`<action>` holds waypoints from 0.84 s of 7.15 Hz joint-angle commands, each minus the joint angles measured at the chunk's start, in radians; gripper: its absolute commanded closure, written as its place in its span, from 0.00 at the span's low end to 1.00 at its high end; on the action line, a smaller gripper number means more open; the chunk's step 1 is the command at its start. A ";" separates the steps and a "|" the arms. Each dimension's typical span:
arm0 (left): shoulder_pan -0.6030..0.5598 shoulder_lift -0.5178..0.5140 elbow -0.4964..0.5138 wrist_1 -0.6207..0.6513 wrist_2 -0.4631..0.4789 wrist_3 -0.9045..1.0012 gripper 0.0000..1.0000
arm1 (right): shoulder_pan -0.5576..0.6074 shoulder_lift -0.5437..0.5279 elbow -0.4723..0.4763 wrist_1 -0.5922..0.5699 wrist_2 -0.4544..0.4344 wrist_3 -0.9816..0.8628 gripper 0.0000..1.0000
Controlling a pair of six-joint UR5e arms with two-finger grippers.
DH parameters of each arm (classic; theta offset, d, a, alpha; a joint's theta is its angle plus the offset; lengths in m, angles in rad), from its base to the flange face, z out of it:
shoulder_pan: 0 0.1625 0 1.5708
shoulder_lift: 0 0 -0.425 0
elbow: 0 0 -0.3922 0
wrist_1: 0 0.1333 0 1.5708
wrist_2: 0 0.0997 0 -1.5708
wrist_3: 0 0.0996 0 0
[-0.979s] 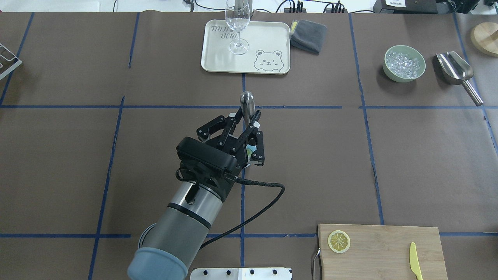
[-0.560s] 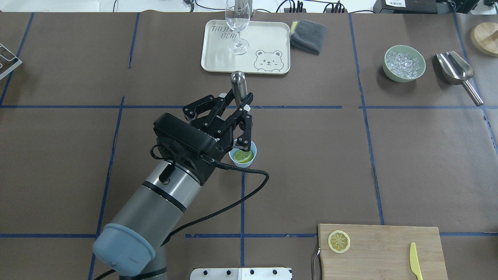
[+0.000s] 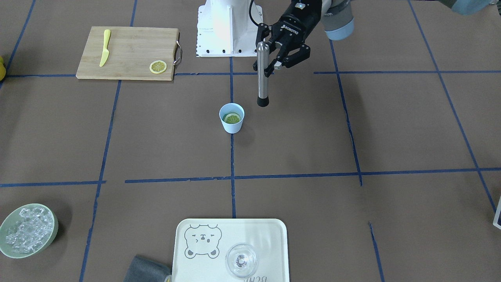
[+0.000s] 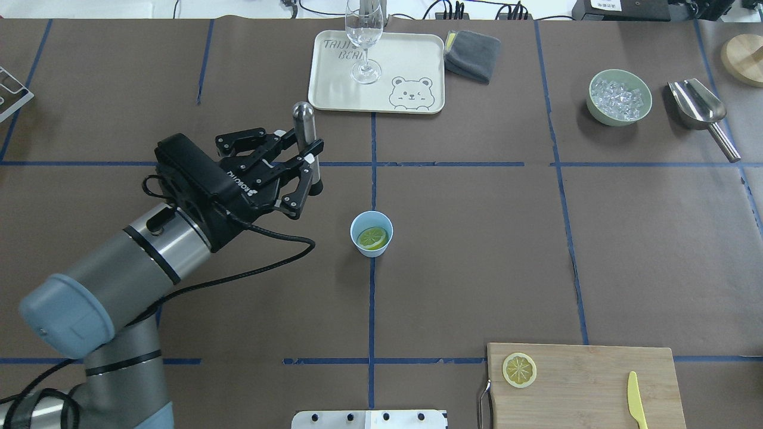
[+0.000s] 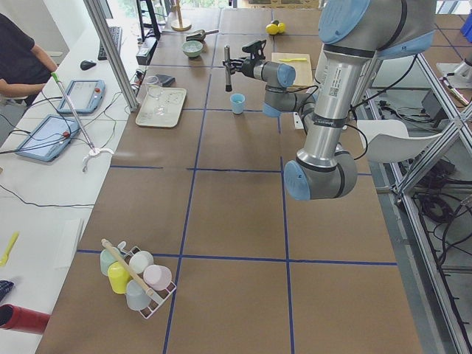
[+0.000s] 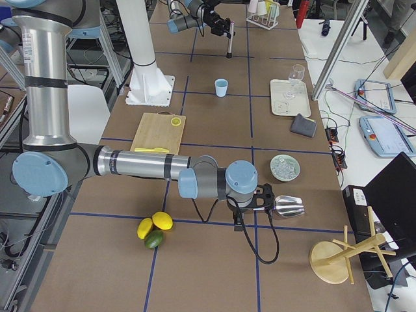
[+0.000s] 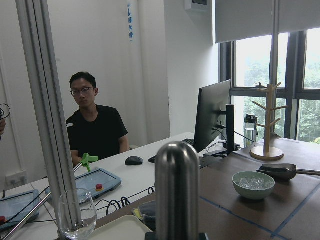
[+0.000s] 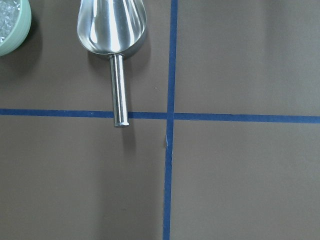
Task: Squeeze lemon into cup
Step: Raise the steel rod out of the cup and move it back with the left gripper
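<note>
The light-blue cup (image 4: 371, 229) stands near the table's middle with a lemon slice (image 4: 372, 238) lying inside; both show in the front view, cup (image 3: 231, 124) and slice (image 3: 232, 118). A second lemon slice (image 4: 519, 369) lies on the wooden cutting board (image 4: 590, 381). My left gripper (image 4: 303, 150) is shut on an upright steel muddler (image 4: 304, 122) with a black tip, held above the table to the left of the cup and clear of it (image 3: 263, 74). My right gripper (image 6: 263, 198) shows only in the right side view, next to a steel scoop; it is open.
A cream tray (image 4: 411, 59) with a clear stemmed glass (image 4: 363, 42) sits at the far middle, a grey cloth (image 4: 473, 55) beside it. A green bowl of ice (image 4: 619, 97) and the steel scoop (image 4: 700, 110) are far right. A yellow knife (image 4: 636, 399) lies on the board.
My left arm has swung left and lifted the muddler out of and away from the cup. The cup with its lemon slice now stands uncovered.
</note>
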 commanded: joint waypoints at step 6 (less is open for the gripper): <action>-0.566 0.326 -0.129 0.386 -0.881 -0.046 1.00 | 0.000 0.008 0.007 0.004 0.000 -0.003 0.00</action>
